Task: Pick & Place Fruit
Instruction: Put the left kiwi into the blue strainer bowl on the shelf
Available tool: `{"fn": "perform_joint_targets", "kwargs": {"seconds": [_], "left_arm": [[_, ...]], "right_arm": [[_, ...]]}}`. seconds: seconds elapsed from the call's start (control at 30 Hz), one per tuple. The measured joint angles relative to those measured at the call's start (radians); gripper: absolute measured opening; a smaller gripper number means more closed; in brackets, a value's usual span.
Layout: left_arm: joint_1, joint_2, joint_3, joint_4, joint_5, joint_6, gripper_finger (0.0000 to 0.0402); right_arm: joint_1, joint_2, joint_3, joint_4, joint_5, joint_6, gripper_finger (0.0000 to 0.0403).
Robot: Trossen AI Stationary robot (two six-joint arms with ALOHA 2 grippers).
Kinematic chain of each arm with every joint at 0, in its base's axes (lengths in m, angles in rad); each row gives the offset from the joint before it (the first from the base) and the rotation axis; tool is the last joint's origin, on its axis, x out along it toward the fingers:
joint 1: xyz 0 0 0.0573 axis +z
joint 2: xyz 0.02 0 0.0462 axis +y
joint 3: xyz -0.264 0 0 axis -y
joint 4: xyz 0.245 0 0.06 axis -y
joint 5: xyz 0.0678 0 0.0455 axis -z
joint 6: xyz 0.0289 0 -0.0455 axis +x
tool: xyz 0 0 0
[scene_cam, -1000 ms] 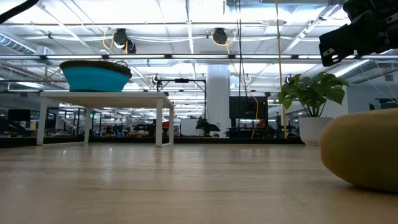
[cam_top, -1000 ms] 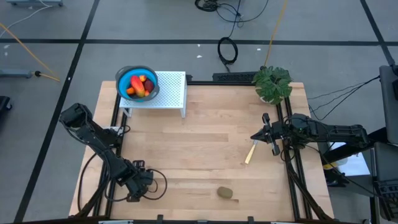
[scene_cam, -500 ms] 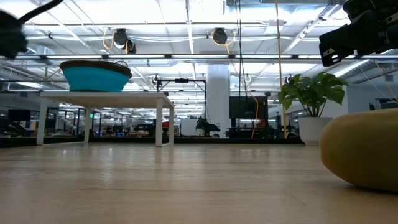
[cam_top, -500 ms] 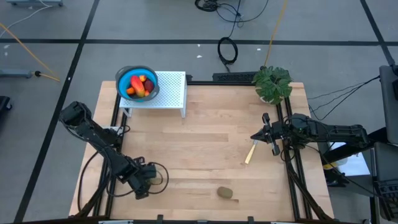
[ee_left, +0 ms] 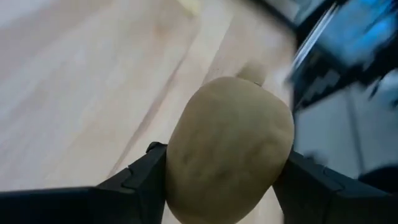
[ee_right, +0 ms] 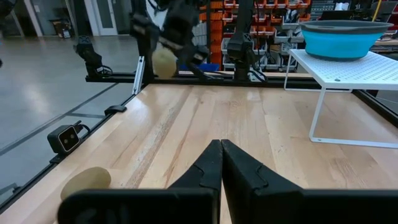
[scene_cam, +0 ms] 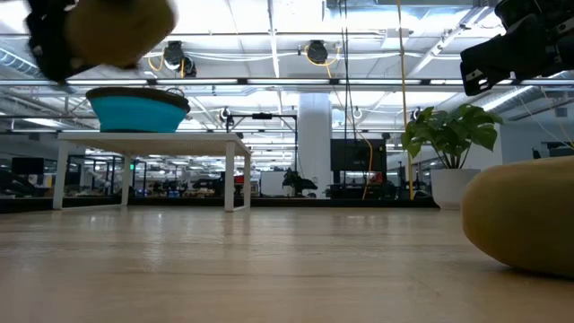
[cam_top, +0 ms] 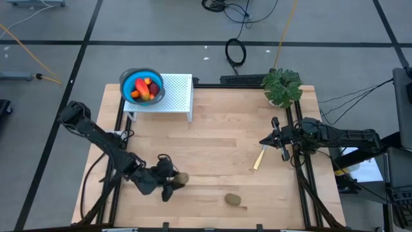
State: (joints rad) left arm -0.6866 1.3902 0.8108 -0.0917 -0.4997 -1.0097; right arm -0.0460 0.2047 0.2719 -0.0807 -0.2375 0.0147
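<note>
Gripping kiwi (ee_left: 229, 149), left end effector (cam_top: 168, 183) above table (cam_top: 219, 148).

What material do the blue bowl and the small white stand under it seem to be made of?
The blue bowl looks like soft plastic or silicone: matte, uniform colour, with a darker grey rim. The white stand looks like painted metal: thin straight legs and a flat top that seems perforated. Neither is certain from the look alone.

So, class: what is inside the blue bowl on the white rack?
The blue bowl holds red and orange fruit, seen from above. Anything beneath that pile is covered.
</note>
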Motion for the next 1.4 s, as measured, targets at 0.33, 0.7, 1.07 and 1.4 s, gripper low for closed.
{"fn": "perform_joint_targets", "kwargs": {"seconds": [0.33, 0.7, 1.07, 1.4], "left_arm": [[0.043, 0.0, 0.0, 0.485, -0.15, 0.236, 0.0237], [0.093, 0.0, 0.0, 0.891, -0.163, 0.528, 0.0227], [0.125, 0.0, 0.0, 0.979, -0.129, 0.58, 0.0235], [0.186, 0.0, 0.0, 0.976, -0.226, 0.111, 0.0242]], "right_arm": [[0.0, 0.0, 0.0, 0.0, 0.0, 0.0, 0.0], [0.0, 0.0, 0.0, 0.0, 0.0, 0.0, 0.0], [0.0, 0.0, 0.0, 0.0, 0.0, 0.0, 0.0], [0.0, 0.0, 0.0, -0.001, 0.0, 0.0, 0.0]]}}
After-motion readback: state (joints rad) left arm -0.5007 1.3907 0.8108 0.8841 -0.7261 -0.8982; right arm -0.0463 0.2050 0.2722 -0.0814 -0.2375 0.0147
